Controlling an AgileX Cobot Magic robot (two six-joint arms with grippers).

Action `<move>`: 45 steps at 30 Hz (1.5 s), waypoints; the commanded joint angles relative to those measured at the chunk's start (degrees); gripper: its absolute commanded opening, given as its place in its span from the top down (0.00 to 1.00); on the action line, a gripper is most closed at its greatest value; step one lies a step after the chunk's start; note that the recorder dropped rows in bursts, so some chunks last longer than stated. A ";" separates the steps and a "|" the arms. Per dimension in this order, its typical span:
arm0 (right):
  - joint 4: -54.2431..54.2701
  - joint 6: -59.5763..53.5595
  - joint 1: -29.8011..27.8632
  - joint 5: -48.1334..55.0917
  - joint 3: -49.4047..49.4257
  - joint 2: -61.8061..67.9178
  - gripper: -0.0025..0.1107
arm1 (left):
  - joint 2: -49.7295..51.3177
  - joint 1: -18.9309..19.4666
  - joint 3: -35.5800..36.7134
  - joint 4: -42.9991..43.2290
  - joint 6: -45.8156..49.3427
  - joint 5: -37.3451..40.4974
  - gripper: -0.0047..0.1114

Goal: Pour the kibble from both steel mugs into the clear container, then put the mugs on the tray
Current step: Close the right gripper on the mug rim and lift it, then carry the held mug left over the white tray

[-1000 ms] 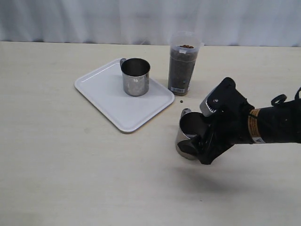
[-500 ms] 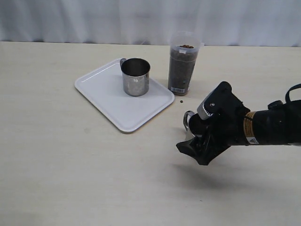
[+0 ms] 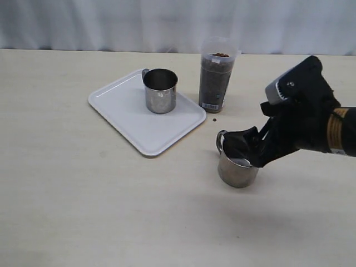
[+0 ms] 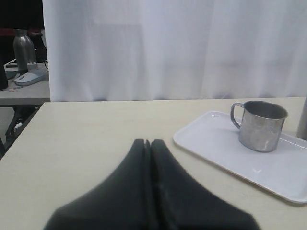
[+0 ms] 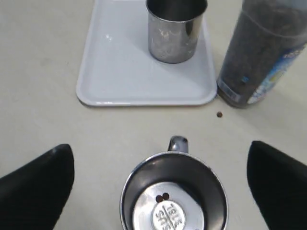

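Steel mug (image 5: 173, 199) upright, nearly empty

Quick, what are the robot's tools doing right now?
Left tool: shut, holding nothing.
Right tool: open wide, one finger on each side of the steel mug off the tray, not gripping it.

**Mug upright, right arm pulls back**

The steel mug (image 3: 238, 168) near the right gripper (image 3: 248, 148) was about upright between its fingers a second ago. It still stands upright on the table (image 3: 83, 194), slightly further right. The gripper has risen and drawn back rightward, seemingly no longer touching the mug.
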 commanded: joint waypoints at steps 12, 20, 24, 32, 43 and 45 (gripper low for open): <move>-18.31 23.87 0.17 2.12 -0.72 5.44 0.01 | -0.08 -0.17 0.08 -0.08 -0.62 -0.20 0.96; -18.31 21.33 0.17 4.37 -2.08 10.12 0.01 | -0.08 -0.17 0.08 -0.08 -0.62 -0.36 0.96; -18.31 21.13 0.17 4.37 -2.09 11.37 0.01 | -0.08 -0.17 0.08 -0.08 -0.62 -0.46 0.96; -18.31 19.81 0.17 4.13 -3.76 17.78 0.01 | -0.08 -0.17 0.08 -0.08 -0.62 -0.46 0.96; -18.31 19.64 0.17 3.16 -7.59 24.91 0.01 | -0.08 -0.17 0.08 -0.08 -0.62 -0.46 0.96; -18.31 19.64 0.17 3.16 -8.12 25.38 0.01 | -0.08 -0.17 0.08 -0.08 -0.62 -0.12 0.96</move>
